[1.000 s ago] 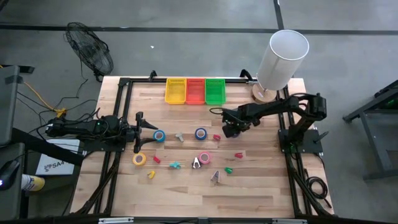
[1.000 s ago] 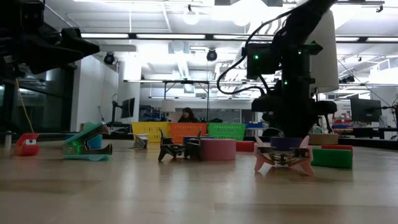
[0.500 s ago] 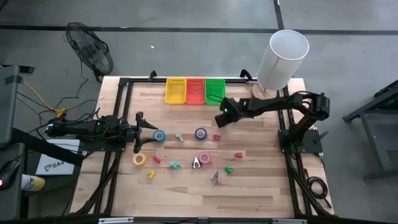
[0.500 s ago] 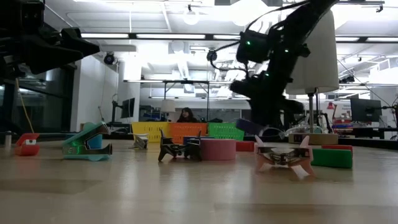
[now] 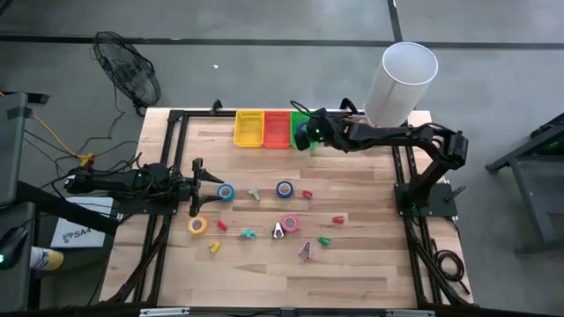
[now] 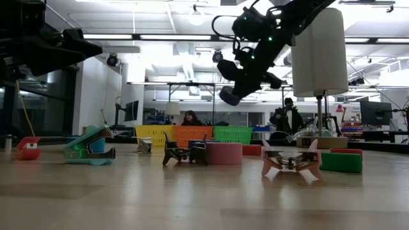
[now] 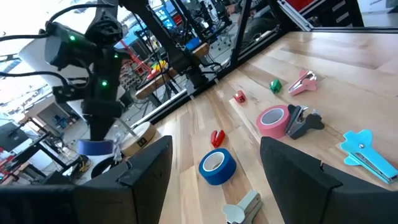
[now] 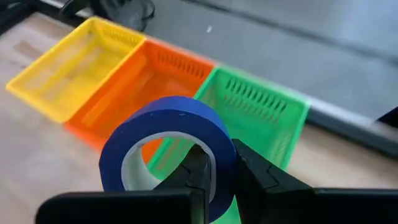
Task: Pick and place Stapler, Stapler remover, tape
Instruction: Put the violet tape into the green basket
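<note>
Right gripper [image 5: 306, 133] has swung away from the middle of the table [image 5: 370, 255] up to the far edge, and we now see it over the green basket [image 8: 273, 99], jaws clamped on a blue-looking tape roll [image 8: 168, 118] through its centre hole. Nearest the low camera we log a teal staple remover [image 6: 89, 147] and a pink one [image 6: 291, 161], both flat on the wood, with the pink tape roll [image 6: 223, 153] just behind them. Mid-table we count 2 blue rolls [image 5: 225, 192] [image 5: 284, 187] and 1 yellow roll [image 5: 197, 225], all untouched. Left gripper [image 5: 210, 180] waits at the left side near 1 of the blue rolls, fingers apart, holding nothing. We read the step as placing: carry is about done, release not yet. Next move calls for a short drop inside the green basket's walls, then opening the jaws; the orange basket [image 8: 134, 81] sits right alongside, so we'd watch for a roll landing on the shared rim. Surface is pale wood planks in a black frame. Beyond it we see a white cylinder [image 5: 398, 84] on a stand, a bright workshop and 2 people [image 6: 190, 118] [image 6: 285, 119] far back.
</note>
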Available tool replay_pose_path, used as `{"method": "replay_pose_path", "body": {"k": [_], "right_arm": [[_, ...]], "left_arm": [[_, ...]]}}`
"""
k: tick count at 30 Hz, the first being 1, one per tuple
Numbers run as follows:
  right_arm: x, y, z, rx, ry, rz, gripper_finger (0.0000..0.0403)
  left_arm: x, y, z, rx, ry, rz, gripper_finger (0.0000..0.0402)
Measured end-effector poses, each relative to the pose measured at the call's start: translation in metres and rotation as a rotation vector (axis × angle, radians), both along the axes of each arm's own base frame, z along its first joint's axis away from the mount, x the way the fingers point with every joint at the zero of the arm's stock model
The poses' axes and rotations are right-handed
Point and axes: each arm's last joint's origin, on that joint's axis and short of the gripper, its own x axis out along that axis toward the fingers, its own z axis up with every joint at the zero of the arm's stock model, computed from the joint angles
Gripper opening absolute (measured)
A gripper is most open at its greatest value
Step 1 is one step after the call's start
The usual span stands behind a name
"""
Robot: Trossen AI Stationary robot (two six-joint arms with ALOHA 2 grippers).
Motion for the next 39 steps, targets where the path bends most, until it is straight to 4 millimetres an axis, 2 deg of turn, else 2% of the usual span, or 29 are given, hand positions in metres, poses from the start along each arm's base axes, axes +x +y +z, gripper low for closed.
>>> {"method": "replay_pose_path", "body": {"k": [4,7,11,14,19,24,39], "right_arm": [[0.001,-0.002,-0.003,-0.097,0.081,-0.032,0.0034],[0.006,-0.005,-0.013,-0.139,0.133,-0.024,0.0035],[0.017,-0.009,-0.035,-0.159,0.181,-0.018,0.0034],[0.02,-0.011,-0.053,-0.169,0.201,-0.096,0.0034],[0.023,-0.013,-0.071,-0.139,0.169,-0.184,0.0034],[0.026,-0.011,-0.074,-0.155,0.161,-0.196,0.0035],[0.028,-0.007,-0.077,-0.06,0.1,-0.159,0.0044]], "left_arm": [[0.0,0.0,0.0,0.0,0.0,0.0,0.0239],[0.0,0.0,0.0,0.0,0.0,0.0,0.0239],[0.0,0.0,0.0,0.0,0.0,0.0,0.0239],[0.0,0.0,0.0,0.0,0.0,0.0,0.0239],[0.0,0.0,0.0,0.0,0.0,0.0,0.0239],[0.0,0.0,0.0,0.0,-0.001,0.0,0.0239],[0.0,0.0,0.0,0.0,-0.001,0.0,0.0239]]}}
